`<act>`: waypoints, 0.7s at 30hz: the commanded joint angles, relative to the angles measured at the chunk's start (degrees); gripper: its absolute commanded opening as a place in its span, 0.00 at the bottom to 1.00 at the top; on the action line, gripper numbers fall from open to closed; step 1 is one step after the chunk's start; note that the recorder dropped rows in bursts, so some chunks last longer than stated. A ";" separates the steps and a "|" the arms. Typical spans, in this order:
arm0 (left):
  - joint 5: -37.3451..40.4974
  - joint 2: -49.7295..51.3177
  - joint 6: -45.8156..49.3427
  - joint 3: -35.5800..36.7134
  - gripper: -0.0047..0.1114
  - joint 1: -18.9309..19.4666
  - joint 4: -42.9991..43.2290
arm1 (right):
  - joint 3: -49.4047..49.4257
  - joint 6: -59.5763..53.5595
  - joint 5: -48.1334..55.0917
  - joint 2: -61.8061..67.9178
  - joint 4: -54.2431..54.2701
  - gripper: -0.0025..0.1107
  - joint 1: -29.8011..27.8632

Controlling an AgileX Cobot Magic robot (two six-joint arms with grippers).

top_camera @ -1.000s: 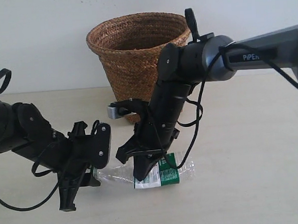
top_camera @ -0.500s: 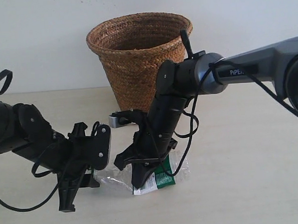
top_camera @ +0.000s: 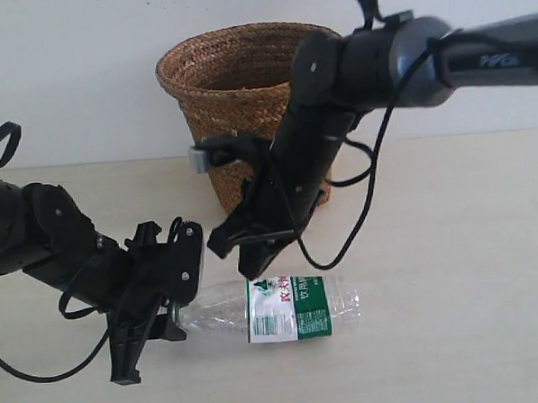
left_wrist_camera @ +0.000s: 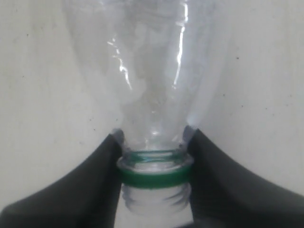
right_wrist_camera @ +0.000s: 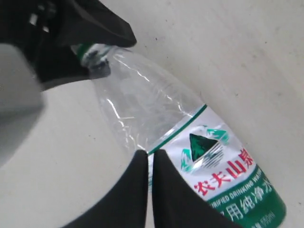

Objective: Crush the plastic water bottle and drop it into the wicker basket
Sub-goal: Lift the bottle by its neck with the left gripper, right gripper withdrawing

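Observation:
The plastic water bottle (top_camera: 293, 307) lies on its side on the table, with its white-and-green label facing up. My left gripper (top_camera: 171, 313) is shut on its neck. In the left wrist view the fingers (left_wrist_camera: 95, 180) clamp the neck of the bottle (left_wrist_camera: 152, 71) just below the green ring. My right gripper (top_camera: 255, 273) hangs slightly above the label, its fingers shut together and holding nothing. The right wrist view shows the fingertips (right_wrist_camera: 142, 164) over the label edge of the bottle (right_wrist_camera: 199, 152). The wicker basket (top_camera: 245, 94) stands upright behind both arms.
The pale table (top_camera: 453, 273) runs back to a white wall behind the basket. The right arm (top_camera: 379, 60) reaches in from the right, in front of the basket. The left arm (top_camera: 36, 236) lies low at the left.
My right gripper has lifted off the bottle, which it was pressing down on at the label. The bottle now lies fuller and longer. The left gripper has stayed on the neck.

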 commanded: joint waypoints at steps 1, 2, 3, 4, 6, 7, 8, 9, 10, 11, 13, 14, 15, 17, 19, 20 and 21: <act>0.88 -0.47 -0.22 -0.14 0.08 -0.54 -0.53 | 1.82 -0.74 2.44 -8.22 -1.22 0.02 -1.41; 0.88 -0.47 -0.22 -0.14 0.08 -0.54 -0.53 | 2.82 -0.74 2.60 -9.63 -1.22 0.02 -2.06; 0.88 -0.47 -0.48 -0.14 0.08 -0.54 -0.53 | 4.44 -0.58 2.60 -11.32 -1.22 0.02 -2.97; 0.88 -0.57 -0.97 -0.14 0.08 -0.54 -0.53 | 6.29 -0.61 2.73 -13.04 -1.22 0.02 -4.13; 1.14 -0.94 -1.95 -0.14 0.08 -0.54 -0.53 | 10.13 -1.09 2.95 -16.37 -1.34 0.02 -6.91; 1.65 -1.45 -2.12 -0.14 0.08 -0.54 -0.53 | 12.27 -1.76 3.08 -18.05 -1.44 0.02 -8.58; 2.24 -2.14 -2.24 -0.14 0.08 -0.54 -0.53 | 14.34 -1.90 2.91 -19.35 -1.57 0.02 -9.94; 3.16 -3.08 -2.24 -0.14 0.08 -0.54 -0.53 | 16.26 -1.93 2.62 -20.95 -1.94 0.02 -11.70; 4.05 -4.17 -2.24 -0.14 0.08 -0.54 -0.95 | 17.91 -1.93 2.39 -22.45 -2.34 0.02 -13.56; 4.99 -5.21 -2.29 -0.24 0.08 -0.54 -2.02 | 19.12 -1.93 2.16 -23.59 -2.64 0.02 -15.08; 6.12 -8.25 -2.29 -0.24 0.08 -0.54 -5.29 | 21.05 -2.03 1.43 -25.93 -3.65 0.02 -18.66; 6.54 -9.63 -2.29 -0.24 0.08 -0.54 -5.78 | 21.40 -2.03 0.92 -26.79 -3.77 0.02 -20.45; 7.43 -11.85 -2.29 -0.24 0.08 -0.54 -5.91 | 21.40 -2.03 0.81 -27.26 -3.77 0.02 -22.12; 8.49 -15.45 -2.29 -0.24 0.08 -0.54 -5.65 | 21.40 -2.03 0.81 -27.97 -3.77 0.02 -24.81; 8.49 -19.66 -2.29 -0.36 0.08 -0.54 -5.37 | 21.40 -2.25 0.81 -28.31 -4.06 0.02 -27.47; 8.49 -21.25 -2.29 -0.77 0.08 -0.54 -5.21 | 21.40 -2.25 0.68 -28.31 -4.06 0.02 -28.53; 8.49 -23.50 -2.29 -1.41 0.08 -0.54 -4.95 | 21.40 -2.25 0.35 -28.31 -4.06 0.02 -29.76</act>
